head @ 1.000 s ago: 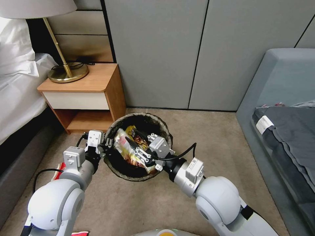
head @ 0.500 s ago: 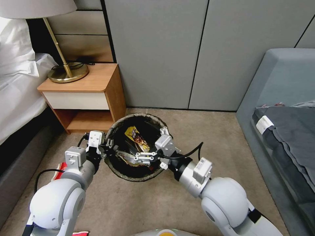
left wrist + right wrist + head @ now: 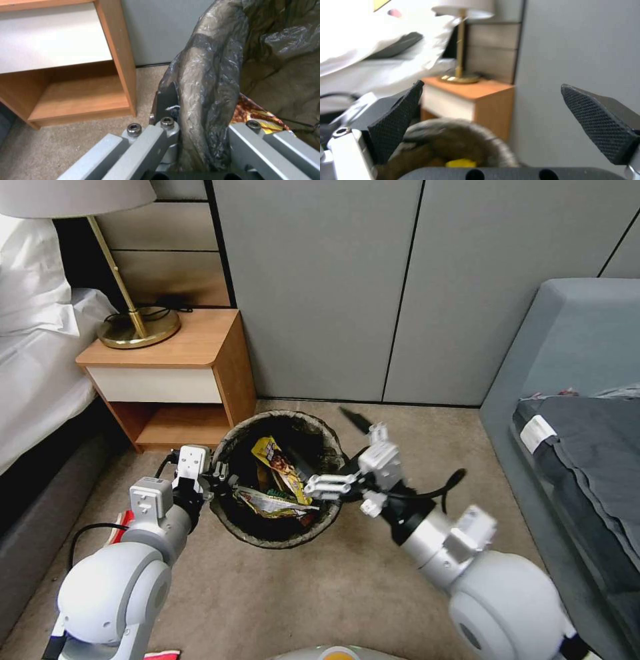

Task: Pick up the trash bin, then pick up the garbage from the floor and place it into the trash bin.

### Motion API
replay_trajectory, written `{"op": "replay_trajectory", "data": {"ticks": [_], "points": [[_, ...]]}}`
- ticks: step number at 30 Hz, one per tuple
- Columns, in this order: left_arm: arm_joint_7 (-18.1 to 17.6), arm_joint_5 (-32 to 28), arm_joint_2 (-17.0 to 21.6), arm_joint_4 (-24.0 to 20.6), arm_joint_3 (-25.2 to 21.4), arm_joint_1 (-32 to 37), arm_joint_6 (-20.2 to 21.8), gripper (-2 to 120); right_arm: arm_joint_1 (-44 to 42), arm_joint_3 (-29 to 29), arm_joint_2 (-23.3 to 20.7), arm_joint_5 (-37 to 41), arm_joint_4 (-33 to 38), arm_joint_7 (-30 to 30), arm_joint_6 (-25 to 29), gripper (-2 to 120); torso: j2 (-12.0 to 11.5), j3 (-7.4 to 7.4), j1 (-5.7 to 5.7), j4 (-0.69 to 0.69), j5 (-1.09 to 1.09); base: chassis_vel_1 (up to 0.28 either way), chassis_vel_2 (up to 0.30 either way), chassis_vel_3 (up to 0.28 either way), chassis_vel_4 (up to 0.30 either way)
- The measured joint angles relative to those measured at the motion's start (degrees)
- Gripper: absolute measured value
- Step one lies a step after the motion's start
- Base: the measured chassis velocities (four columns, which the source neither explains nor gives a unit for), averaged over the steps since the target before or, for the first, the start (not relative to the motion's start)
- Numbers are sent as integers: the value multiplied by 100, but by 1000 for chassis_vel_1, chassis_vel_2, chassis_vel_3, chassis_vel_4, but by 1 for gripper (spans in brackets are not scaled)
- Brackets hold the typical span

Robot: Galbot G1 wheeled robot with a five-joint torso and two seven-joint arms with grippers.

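Currently we log the trash bin (image 3: 277,533) on the carpet beside the nightstand (image 3: 200,353), yellow snack wrappers (image 3: 280,463) inside it. Our left gripper (image 3: 223,480) is clamped on the bin's liner-covered rim. Our right gripper (image 3: 333,460) sits over the bin's right edge, jaws spread wide, holding nothing.

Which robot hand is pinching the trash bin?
The left gripper: it clamps the bag-lined rim of the round trash bin. The right gripper hangs open and empty at the bin's right edge.
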Motion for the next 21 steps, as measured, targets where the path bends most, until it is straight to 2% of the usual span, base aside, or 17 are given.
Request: {"op": "replay_trajectory", "data": {"ticks": [1,3,4,5,7,8,13,21], "points": [[0,0,0,0,0,0,0,1,0,0,0,0,0,0,0,100,0,0,0,0,0,0,0,0,0],[32,2,15,-15,-60,23,-6,1,-216,273,133,7,-118,110,651,100,0,0,0,0,0,0,0,0,0],[32,2,15,-15,-60,23,-6,1,-216,273,133,7,-118,110,651,100,0,0,0,0,0,0,0,0,0],[52,3,37,-50,-107,44,-12,1,-378,496,234,6,-246,272,1109,100,0,0,0,0,0,0,0,0,0],[55,3,40,-61,-123,49,-14,1,-440,596,277,3,-295,371,1243,100,0,0,0,0,0,0,0,0,0],[58,-1,39,-91,-147,57,-18,1,-594,939,401,-86,-439,742,1580,100,0,0,0,0,0,0,0,0,0],[59,1,18,-124,-165,85,-49,1,-938,1505,546,-280,-686,1140,1984,100,0,0,0,0,0,0,0,0,0],[59,54,-94,-301,-327,275,-52,1,-1488,1855,629,-305,-990,1203,2436,100,0,0,0,1,1,0,0,0,0]]}}
